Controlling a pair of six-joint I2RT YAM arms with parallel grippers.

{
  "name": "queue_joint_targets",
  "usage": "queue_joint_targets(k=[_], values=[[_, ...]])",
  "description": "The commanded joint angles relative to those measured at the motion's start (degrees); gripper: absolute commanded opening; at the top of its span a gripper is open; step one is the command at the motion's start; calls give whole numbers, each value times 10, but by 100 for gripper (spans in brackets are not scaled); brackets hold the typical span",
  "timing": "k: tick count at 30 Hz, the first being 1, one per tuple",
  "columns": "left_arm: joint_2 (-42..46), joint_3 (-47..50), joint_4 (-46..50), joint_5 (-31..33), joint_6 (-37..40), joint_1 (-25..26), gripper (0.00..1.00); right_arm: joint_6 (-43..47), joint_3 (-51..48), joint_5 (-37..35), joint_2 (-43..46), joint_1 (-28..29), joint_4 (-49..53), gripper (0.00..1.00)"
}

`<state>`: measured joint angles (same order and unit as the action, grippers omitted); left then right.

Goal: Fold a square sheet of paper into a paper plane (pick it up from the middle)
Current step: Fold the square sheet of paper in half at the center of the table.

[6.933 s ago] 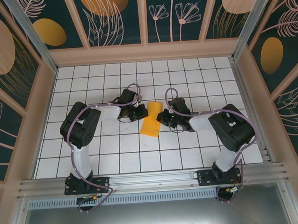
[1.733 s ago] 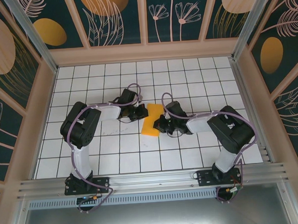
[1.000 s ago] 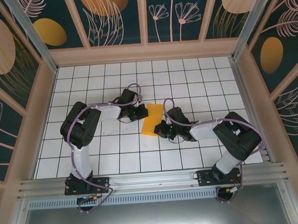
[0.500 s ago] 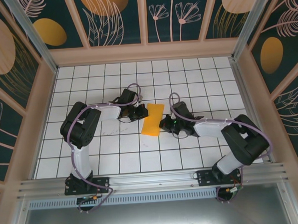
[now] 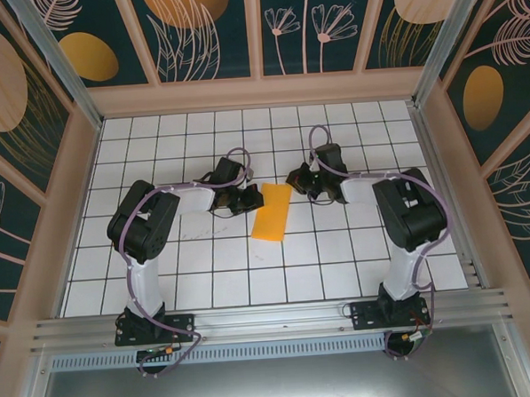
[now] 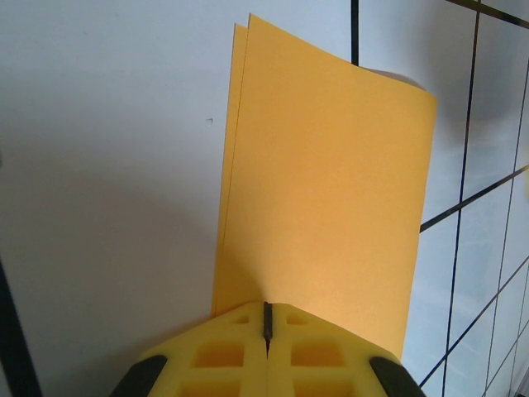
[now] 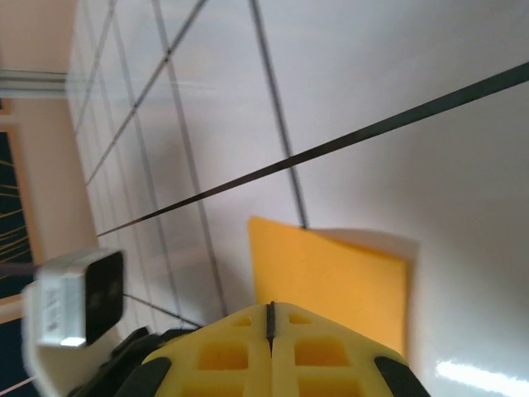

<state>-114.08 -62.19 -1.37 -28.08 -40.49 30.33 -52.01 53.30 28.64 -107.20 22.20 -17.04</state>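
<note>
The square sheet of paper [image 5: 273,214] lies on the white grid table, folded in half into a long orange-yellow rectangle, its two layers slightly offset at the far corner [image 6: 240,33]. My left gripper [image 5: 254,199] is shut, its yellow tips [image 6: 266,318] resting at the paper's left edge [image 6: 331,182]; a pinch cannot be told. My right gripper [image 5: 293,179] is shut beside the paper's upper right corner. In the right wrist view its tips [image 7: 270,318] show over the edge of the paper [image 7: 339,273], which lifts slightly off the table.
Leaf-pattern wall panels [image 5: 203,33] box in the table on three sides. An aluminium rail [image 5: 271,318] runs along the near edge. The left arm's wrist camera [image 7: 74,306] sits close on the other side of the paper. Free tiles lie in front of the paper.
My right gripper slid from the paper's lower right edge up along its right side to the upper right corner. The left gripper and the paper stayed put.
</note>
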Motion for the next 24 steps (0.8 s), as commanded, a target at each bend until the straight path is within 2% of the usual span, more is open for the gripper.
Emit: queue_joint_targets(k=[1,6,9,14,22,24], values=[[-23,25,56,29,11,4,0,23,24,6,-35,-5,18,0],[-22,26,58,29,11,4,0,36,42,-12,-76,-8,73,0],[-18,28,58,29,8,4,0,39,31,-4,-48,-8,63,0],[17,47,36,23,-16,4,0,74,59,-8,7,-5,121,0],[116,62,18,32,-38,4,1,59,-28,-110,122,81,153,29],[139,81,19,53,-45,4,5,46,-48,-117,138,119,139,26]])
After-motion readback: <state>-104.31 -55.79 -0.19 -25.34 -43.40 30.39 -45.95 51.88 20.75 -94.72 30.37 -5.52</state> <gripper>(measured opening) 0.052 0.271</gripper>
